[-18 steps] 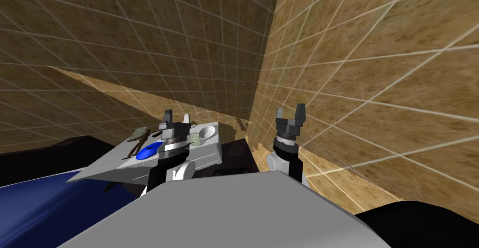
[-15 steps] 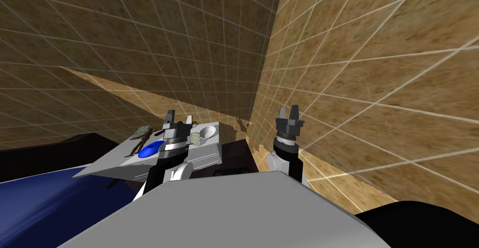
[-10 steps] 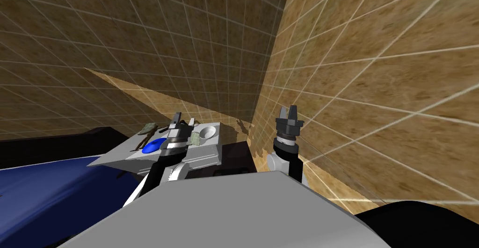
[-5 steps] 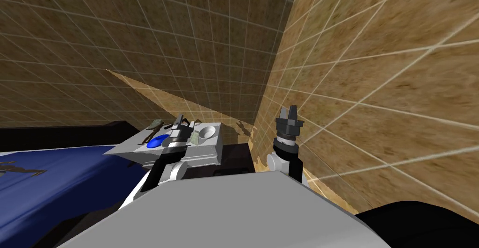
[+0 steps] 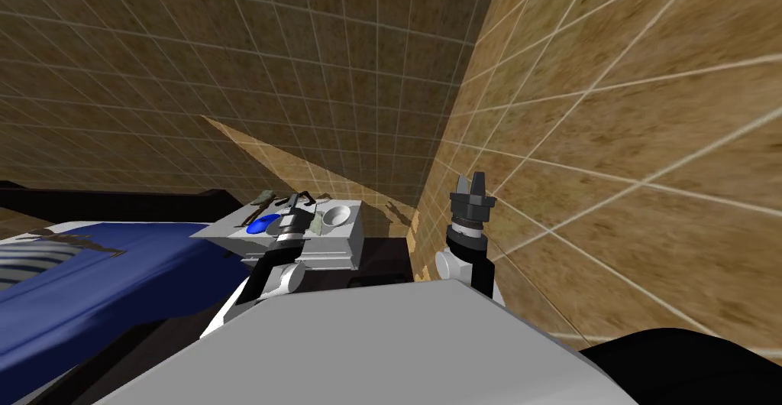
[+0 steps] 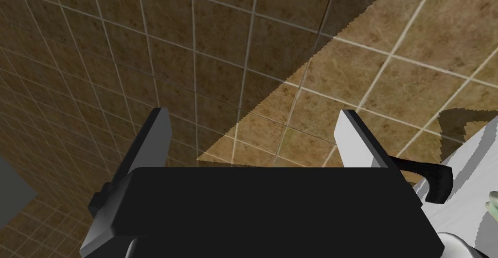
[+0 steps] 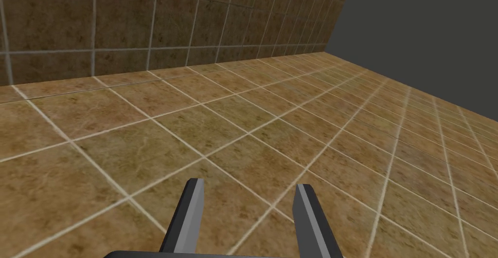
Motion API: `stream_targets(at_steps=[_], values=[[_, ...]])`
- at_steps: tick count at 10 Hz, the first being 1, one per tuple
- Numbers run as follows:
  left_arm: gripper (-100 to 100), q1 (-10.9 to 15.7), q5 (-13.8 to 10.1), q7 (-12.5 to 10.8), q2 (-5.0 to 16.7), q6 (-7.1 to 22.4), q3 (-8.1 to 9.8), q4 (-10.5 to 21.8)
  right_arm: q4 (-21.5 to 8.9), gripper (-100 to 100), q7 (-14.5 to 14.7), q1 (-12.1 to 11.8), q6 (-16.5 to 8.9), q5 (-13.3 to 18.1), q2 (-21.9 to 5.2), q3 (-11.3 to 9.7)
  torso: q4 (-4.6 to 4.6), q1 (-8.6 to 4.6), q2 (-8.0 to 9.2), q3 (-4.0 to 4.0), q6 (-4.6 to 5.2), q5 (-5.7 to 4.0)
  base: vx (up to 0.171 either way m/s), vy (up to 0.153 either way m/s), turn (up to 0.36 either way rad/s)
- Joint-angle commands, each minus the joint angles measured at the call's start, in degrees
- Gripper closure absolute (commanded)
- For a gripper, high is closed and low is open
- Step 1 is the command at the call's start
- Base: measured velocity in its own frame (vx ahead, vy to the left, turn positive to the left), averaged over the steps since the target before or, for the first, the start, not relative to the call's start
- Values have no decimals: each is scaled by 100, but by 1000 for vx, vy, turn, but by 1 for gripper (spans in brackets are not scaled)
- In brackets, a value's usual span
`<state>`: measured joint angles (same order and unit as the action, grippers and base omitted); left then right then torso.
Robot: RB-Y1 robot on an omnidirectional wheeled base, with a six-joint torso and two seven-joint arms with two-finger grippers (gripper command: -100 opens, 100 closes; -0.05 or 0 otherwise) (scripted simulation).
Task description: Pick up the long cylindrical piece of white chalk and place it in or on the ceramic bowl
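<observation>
A small grey table [image 5: 336, 244] stands by the tiled wall. On its right part sits a white bowl [image 5: 337, 215]. My left gripper [image 5: 298, 202] hovers over the table's middle, just left of the bowl. Its fingers [image 6: 155, 133] are open with nothing between them, pointing past the table's far edge at the tiles. My right gripper [image 5: 473, 183] is raised to the right of the table, near the side wall. It stands partly open and empty [image 7: 248, 206]. I cannot tell which of the small things on the table is the chalk.
On the table lie a blue dish-like thing [image 5: 262, 225], a pale green lump [image 5: 317, 225], another green lump [image 5: 265, 196] and a dark curved piece [image 6: 433, 182]. A bed with a blue cover [image 5: 114, 270] lies to the left. Tiled walls close the corner behind.
I have turned, so the whole view has swung: the table has drifted right and more of the bed has come in at the left. My right gripper has partly closed.
</observation>
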<state>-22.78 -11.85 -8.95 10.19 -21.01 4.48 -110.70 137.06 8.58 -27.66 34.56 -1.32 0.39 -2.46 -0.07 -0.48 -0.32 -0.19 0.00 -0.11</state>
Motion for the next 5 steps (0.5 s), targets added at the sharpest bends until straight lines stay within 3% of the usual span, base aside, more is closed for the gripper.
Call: stream_targets(at_steps=[1, 3, 5], values=[[-100, 107, -150, -156, -28, 161, 129, 228, 0, 0, 0, 0, 0, 0, 0, 0, 0, 0, 0, 0, 0, 0, 73, -156, 145], [-100, 146, -334, -324, -69, 213, 241, 470, 0, 0, 0, 0, 0, 0, 0, 0, -2, 8, -7, -4, 2, 1, 68, -100, 96], [-100, 168, -676, -611, -161, 246, 406, 834, 0, 0, 0, 0, 0, 0, -1, 0, -3, 22, -12, -7, 2, 5, 92, -93, 41]])
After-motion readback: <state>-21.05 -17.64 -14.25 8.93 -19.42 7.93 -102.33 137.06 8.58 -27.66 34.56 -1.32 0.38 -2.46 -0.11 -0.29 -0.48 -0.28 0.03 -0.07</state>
